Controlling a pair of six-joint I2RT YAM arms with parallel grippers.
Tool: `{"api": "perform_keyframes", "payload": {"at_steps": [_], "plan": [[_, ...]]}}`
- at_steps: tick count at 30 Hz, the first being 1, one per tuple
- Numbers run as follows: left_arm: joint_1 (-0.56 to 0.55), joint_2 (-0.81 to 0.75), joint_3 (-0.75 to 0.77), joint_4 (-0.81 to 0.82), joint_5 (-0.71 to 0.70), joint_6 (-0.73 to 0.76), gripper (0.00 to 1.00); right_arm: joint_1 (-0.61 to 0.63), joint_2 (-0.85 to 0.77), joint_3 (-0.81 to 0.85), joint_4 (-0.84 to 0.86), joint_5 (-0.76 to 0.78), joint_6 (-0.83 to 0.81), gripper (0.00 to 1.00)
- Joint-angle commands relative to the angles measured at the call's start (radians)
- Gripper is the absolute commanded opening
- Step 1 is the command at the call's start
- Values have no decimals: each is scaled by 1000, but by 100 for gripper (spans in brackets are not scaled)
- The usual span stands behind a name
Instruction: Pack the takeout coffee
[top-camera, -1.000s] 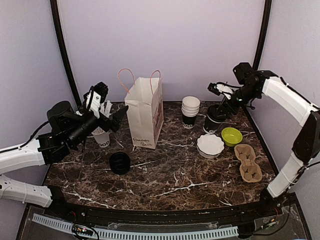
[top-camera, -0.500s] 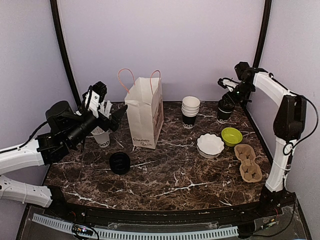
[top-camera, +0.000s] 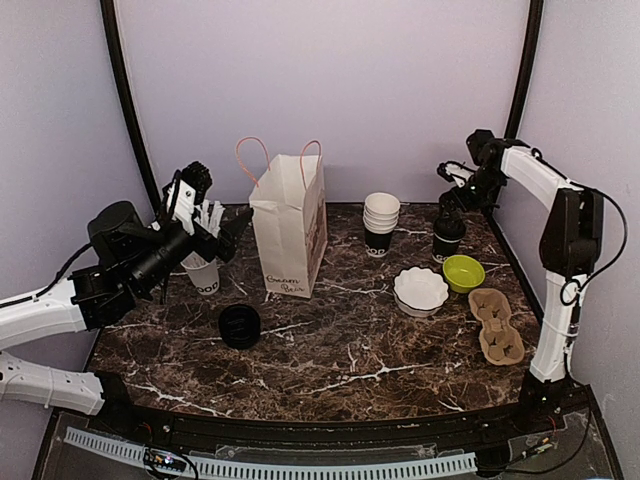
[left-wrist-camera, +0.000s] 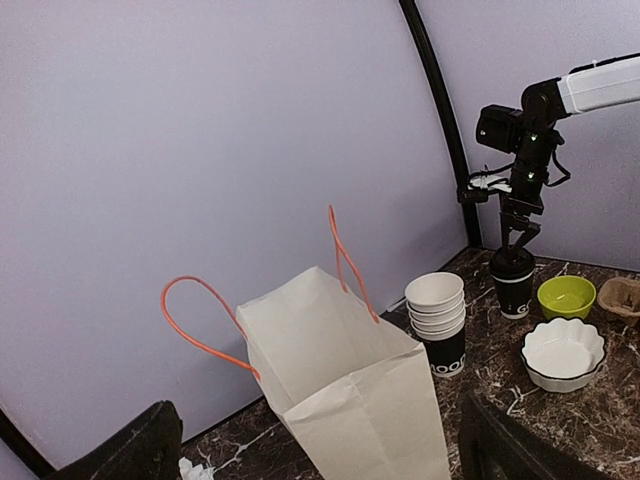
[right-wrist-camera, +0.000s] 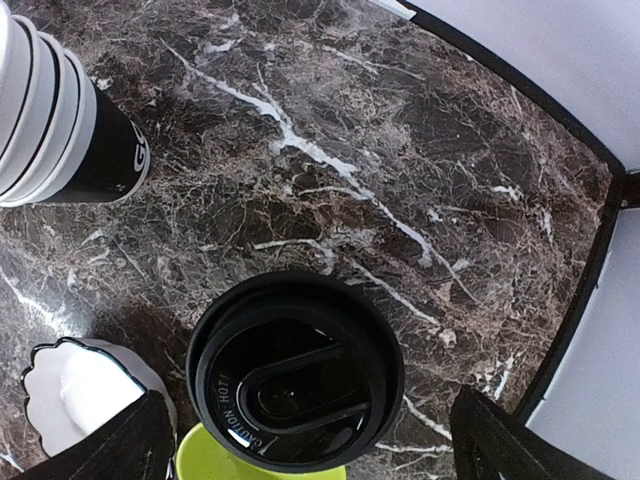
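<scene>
Carrier: cardboard cup carrier (top-camera: 497, 325) lies near right on the table (top-camera: 350, 360). A coffee swung low on its way out could clip it.
Lids: black lid stack (top-camera: 240, 326) sits near left, out of the likely path, so I judge it little risk.
Bowls: white scalloped bowl (top-camera: 420, 290) and green bowl (top-camera: 463, 272) sit just beside the coffee on its near side. Fingers coming down wide could catch the green rim and shove it.
Takeout coffee: the takeout coffee (top-camera: 447, 240) stands upright and lidded at the far right of the table, with nothing gripping it. A squeeze on the lid could pop it, and too hard a squeeze could buckle the paper wall.
Right end effector: right end effector (top-camera: 451, 203) hangs straight over the lid, jaws spread wide and holding nothing. An off-centre descent would land a finger on the lid and tip the cup.
Cup stack: lidless cup stack (top-camera: 380, 222) stands between coffee and bag, and a low carry could topple it.
Bag: paper bag (top-camera: 290, 240) stands open, far and left of centre, well apart from the coffee. It is light and unbraced, so a cup snagging its rim could fold or tip it.
Left end effector: left end effector (top-camera: 217, 203) is spread wide and empty, left of the bag, over a white cup of sticks (top-camera: 203, 270) that a careless swing could knock.
Surface: dark marble pattern with white veins. It looks hard and smooth, so a nudged cup may slide.
Room: plain lilac walls (top-camera: 400, 90) stand left, far and right, with black poles (top-camera: 125, 110) at the far corners. The right wall crowds the right arm.
</scene>
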Motion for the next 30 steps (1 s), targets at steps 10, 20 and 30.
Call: {"api": "perform_keyframes", "payload": {"at_steps": [10, 20, 30], "plan": [[5, -8, -9, 17, 4, 6, 99, 97, -167, -13, 126, -216, -57, 79], [4, -1, -4, 3, 21, 2, 99, 298, -28, 101, 149, -149, -107, 51], [5, -11, -4, 1, 31, -2, 99, 348, 121, 236, 106, -111, -93, 44]]}}
